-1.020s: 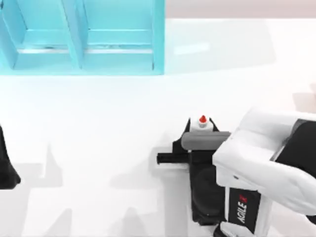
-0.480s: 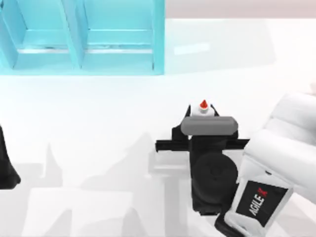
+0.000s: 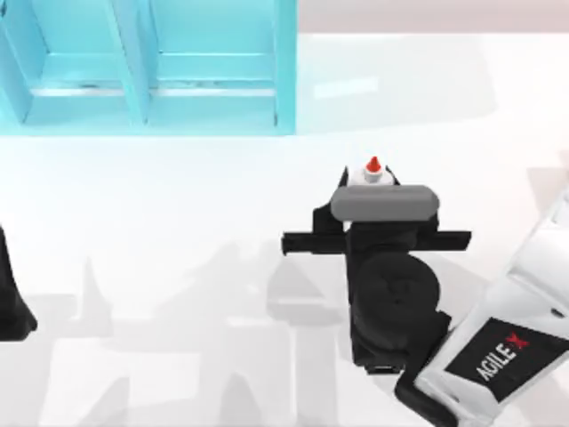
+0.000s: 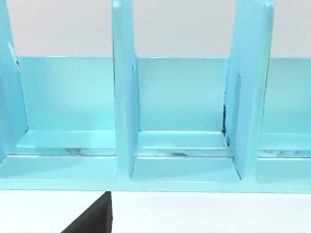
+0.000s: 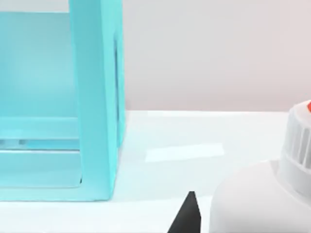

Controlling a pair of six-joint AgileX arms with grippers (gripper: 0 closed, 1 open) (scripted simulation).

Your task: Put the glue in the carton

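The right gripper [image 3: 374, 178] sits right of the middle of the white tabletop [image 3: 178, 231], its fingers clenched on the glue [image 3: 373, 170], a small white bottle whose pointed red-orange cap pokes out just past the gripper's grey bar in the top view. In the right wrist view the glue [image 5: 262, 189] looms close, its white body and ribbed collar beside one dark fingertip [image 5: 188, 216]. The bottle is well apart from the carton [image 3: 151, 107], a light-blue open box with upright dividers at the tabletop's far left. The compartments seen in the left wrist view of the carton [image 4: 124, 111] hold nothing. The left arm is parked at the tabletop's left edge; whether the left gripper [image 3: 11, 302] is released or clenched I cannot tell.
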